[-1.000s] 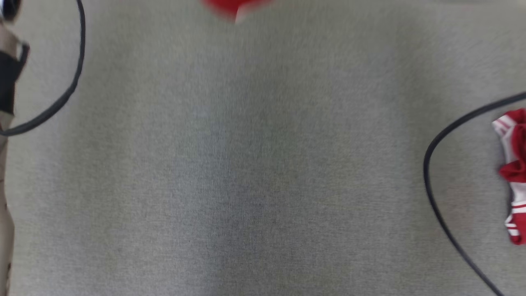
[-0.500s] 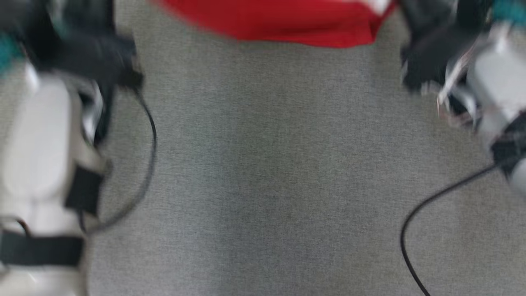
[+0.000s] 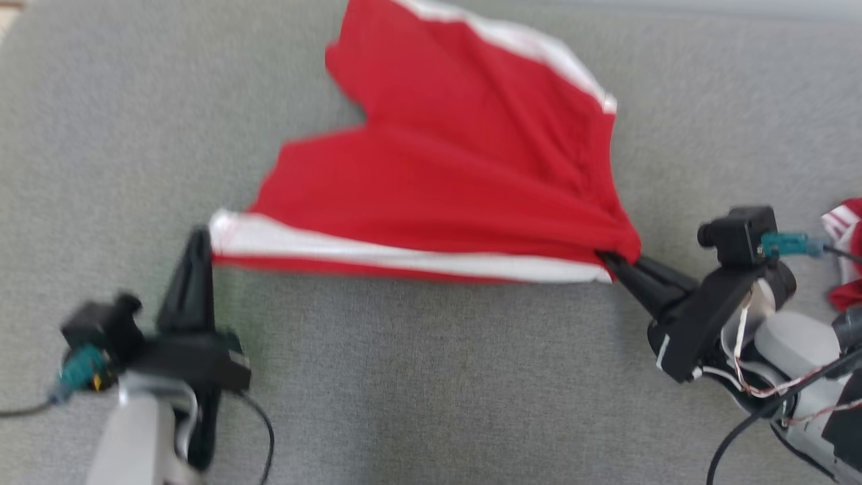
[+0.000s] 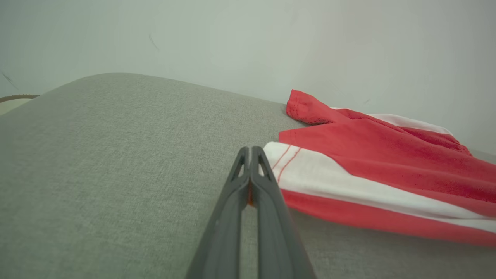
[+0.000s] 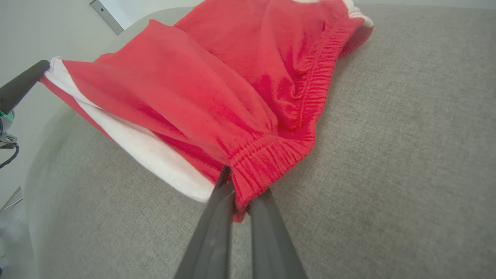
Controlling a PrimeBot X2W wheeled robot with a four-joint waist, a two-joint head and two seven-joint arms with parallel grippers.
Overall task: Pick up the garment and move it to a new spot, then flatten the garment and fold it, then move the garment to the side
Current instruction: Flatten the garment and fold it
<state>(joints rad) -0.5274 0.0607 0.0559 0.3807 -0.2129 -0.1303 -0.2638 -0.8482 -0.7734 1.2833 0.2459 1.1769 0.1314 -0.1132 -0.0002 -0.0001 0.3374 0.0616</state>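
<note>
The garment (image 3: 444, 175) is a pair of red shorts with white side stripes, spread on grey fabric. Its near edge hangs taut between both grippers. My left gripper (image 3: 199, 236) is shut at the white-striped hem corner; in the left wrist view its fingertips (image 4: 251, 149) are pressed together beside the garment (image 4: 372, 162), with a sliver of red between the fingers. My right gripper (image 3: 609, 259) is shut on the elastic waistband. In the right wrist view the gathered red band of the garment (image 5: 201, 93) bunches between the right gripper's (image 5: 240, 186) fingers.
The grey upholstered surface (image 3: 431, 377) stretches wide in front of me. Another red and white cloth (image 3: 845, 249) lies at the right edge, behind my right wrist. A pale wall (image 4: 248, 38) rises behind the surface. Black cables trail from both wrists.
The whole head picture has shifted, so the camera moved. Both grippers and the spread garment have come into its view from the top edge.
</note>
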